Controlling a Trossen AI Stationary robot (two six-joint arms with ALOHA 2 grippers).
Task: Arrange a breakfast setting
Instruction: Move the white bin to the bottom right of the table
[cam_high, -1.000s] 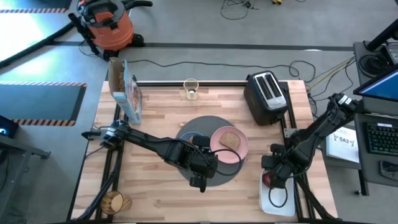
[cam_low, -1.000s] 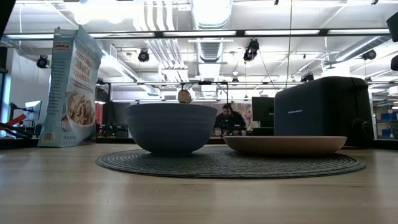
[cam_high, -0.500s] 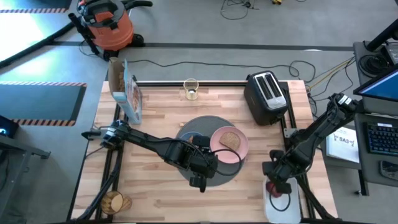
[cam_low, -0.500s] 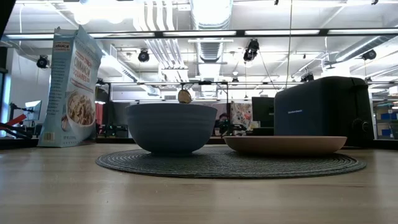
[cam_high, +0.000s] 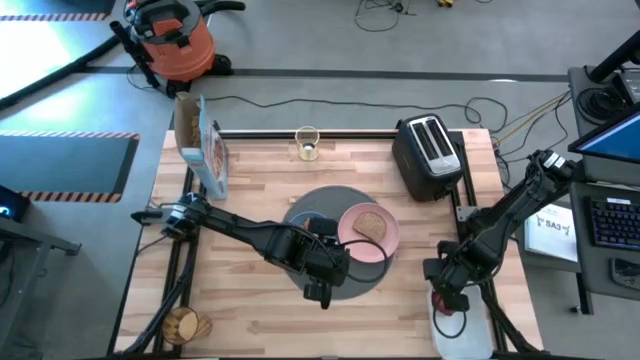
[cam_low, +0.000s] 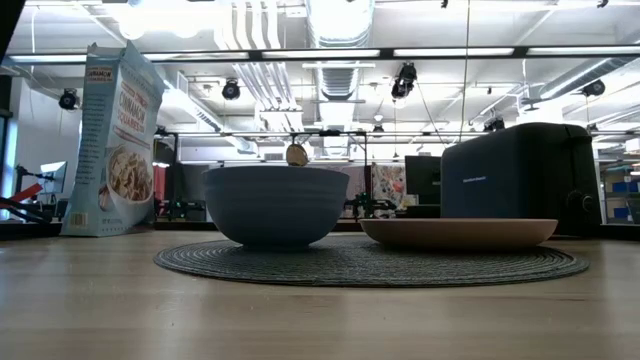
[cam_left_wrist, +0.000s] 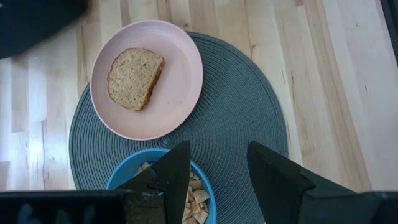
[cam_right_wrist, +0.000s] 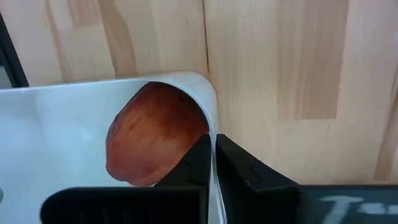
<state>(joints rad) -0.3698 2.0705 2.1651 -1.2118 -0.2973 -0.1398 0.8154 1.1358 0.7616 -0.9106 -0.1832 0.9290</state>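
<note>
The round dark grey mat (cam_high: 330, 200) carries the pink plate (cam_left_wrist: 146, 78) with the toast slice (cam_left_wrist: 134, 78), and the blue bowl (cam_low: 275, 205) holding cereal pieces. My left gripper (cam_high: 325, 252) hovers open above the bowl (cam_left_wrist: 186, 193), touching nothing. My right gripper (cam_high: 445, 298) is at the table's near right, shut on the white tray (cam_high: 466, 330). The red apple (cam_right_wrist: 152, 140) lies inside the tray, against its corner. A glass (cam_high: 307, 145) stands at the far edge. I cannot make out the spoon. My right gripper holds the white tray by its thin upright rim (cam_right_wrist: 209, 112), near a rounded corner beside the apple. The rim is pinched with one finger inside the tray and one outside. The fingers come from above, pointing down. The tray lies flat on the table.
The black toaster (cam_high: 428, 155) stands at the far right. A cereal box (cam_high: 200, 150) stands at the far left. A round woven thing (cam_high: 183, 325) lies at the near left corner. Bare wood shows between the mat and the tray.
My right gripper has moved toward the table's near right corner, and is now shut on the tray's rim. The tray has slid along the table with it, the apple riding inside.
</note>
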